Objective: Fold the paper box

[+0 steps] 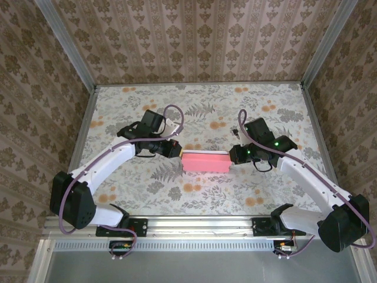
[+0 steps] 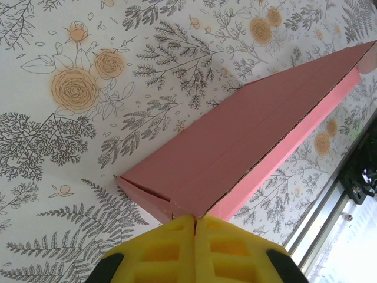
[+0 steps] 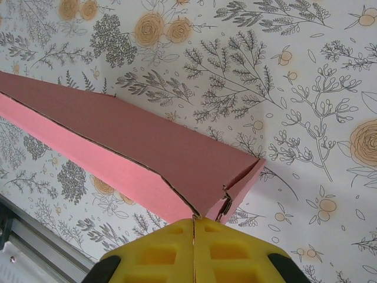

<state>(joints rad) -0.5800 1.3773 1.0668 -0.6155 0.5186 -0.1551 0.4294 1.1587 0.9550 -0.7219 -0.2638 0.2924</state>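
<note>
The paper box [image 1: 205, 162] is a long, compact pink shape held up in the air over the middle of the flowered table [image 1: 194, 106]. My left gripper [image 1: 178, 151] is at its left end and my right gripper [image 1: 231, 156] at its right end. In the left wrist view the box [image 2: 247, 135] runs away from my left gripper [image 2: 195, 218], whose yellow fingers [image 2: 165, 250] are pressed together on the near corner edge. In the right wrist view my right gripper [image 3: 194, 220] is likewise shut on the corner of the box [image 3: 135, 141], where the seam runs in between the fingertips.
Patterned walls [image 1: 35, 88] close the table in on the left, back and right. A metal rail [image 1: 200, 224] with both arm bases runs along the near edge. Bare table lies behind and in front of the box.
</note>
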